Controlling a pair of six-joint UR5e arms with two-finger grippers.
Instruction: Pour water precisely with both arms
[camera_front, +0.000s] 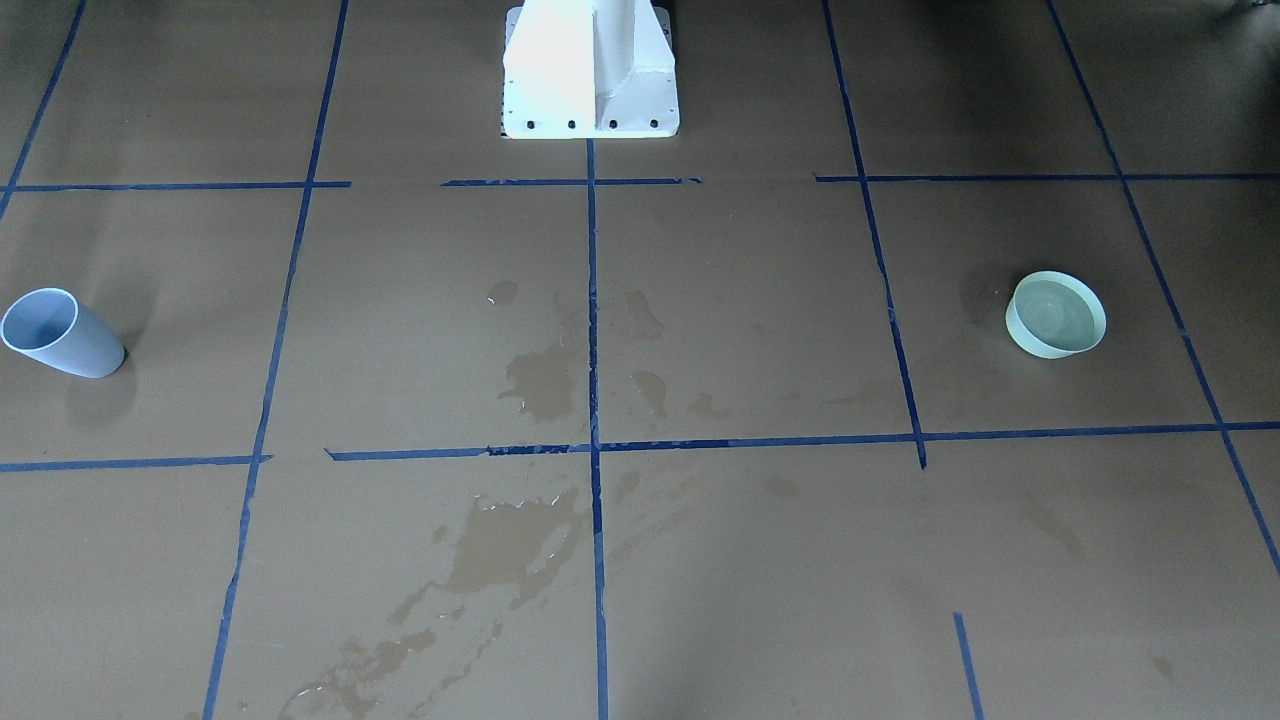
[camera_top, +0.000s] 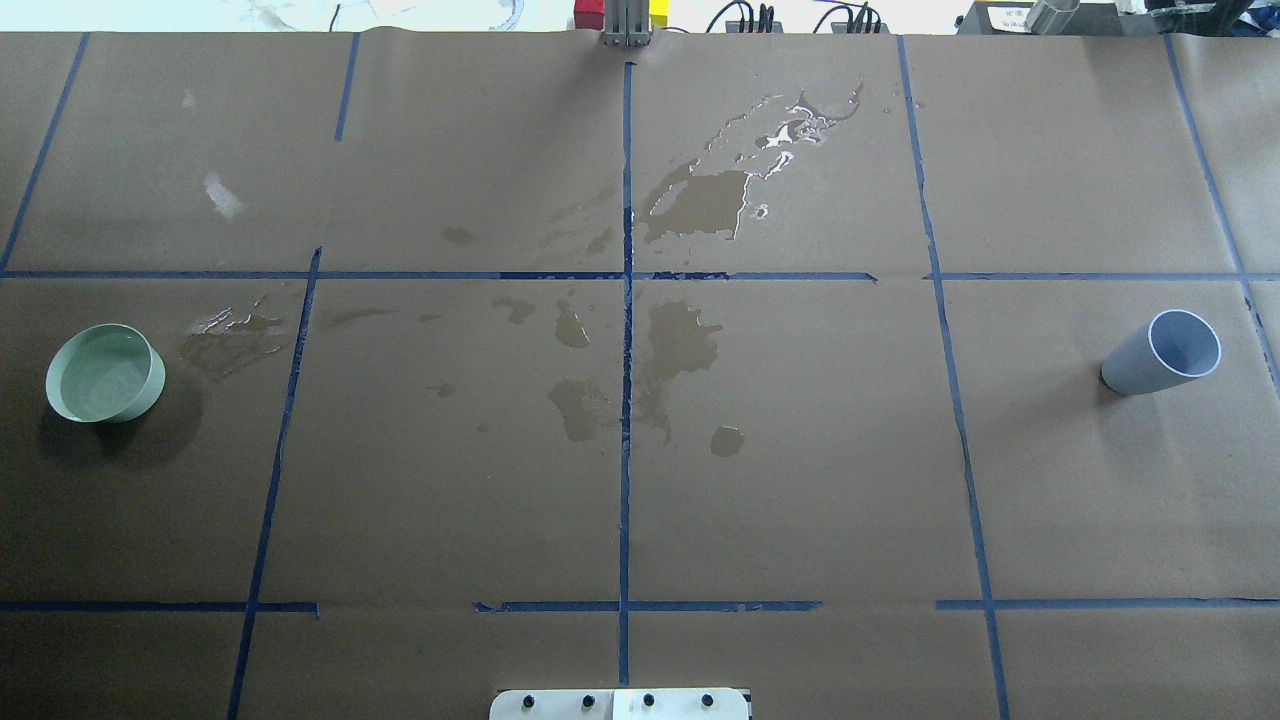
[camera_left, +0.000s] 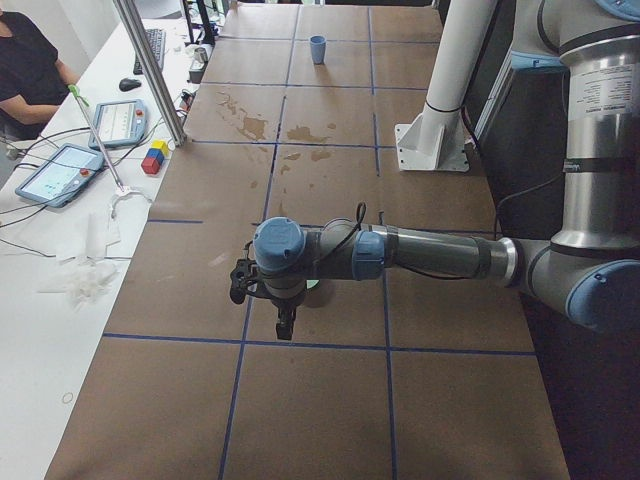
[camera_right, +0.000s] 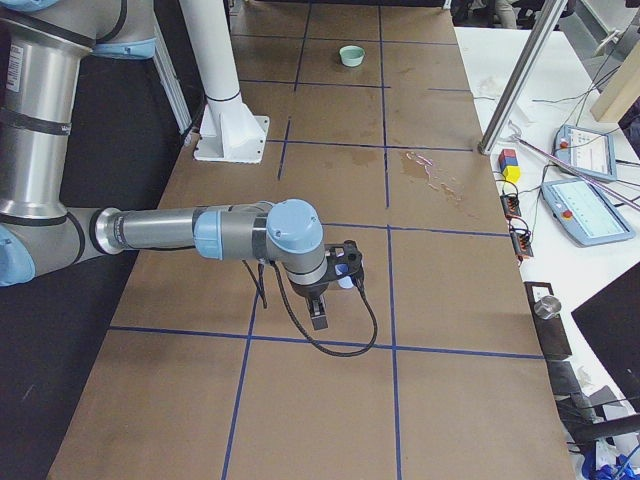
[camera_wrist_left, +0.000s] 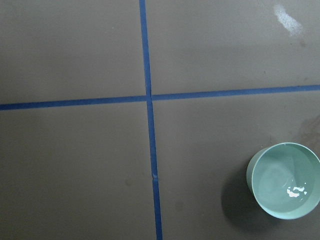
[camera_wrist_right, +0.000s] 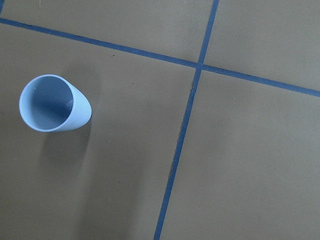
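Green bowl (camera_top: 154, 386) w/ water (camera_wrist_left: 287, 182) x1, blue cup (camera_top: 1130, 372) x1, well apart.

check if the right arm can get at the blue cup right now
Probably yes: the blue cup stands upright with nothing around it, and the right arm hangs close by with no obstacle between.

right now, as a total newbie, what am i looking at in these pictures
It is a robot with a left arm, a right arm and a white pedestal, at a paper-covered table marked with blue tape. Two pictures look down on the table, two look along it from its ends, two come from wrist cameras. A green bowl of water stands on the robot's left, a blue-grey cup on its right, wet stains between. Both stand free; whether the left gripper or right gripper is open cannot be told.
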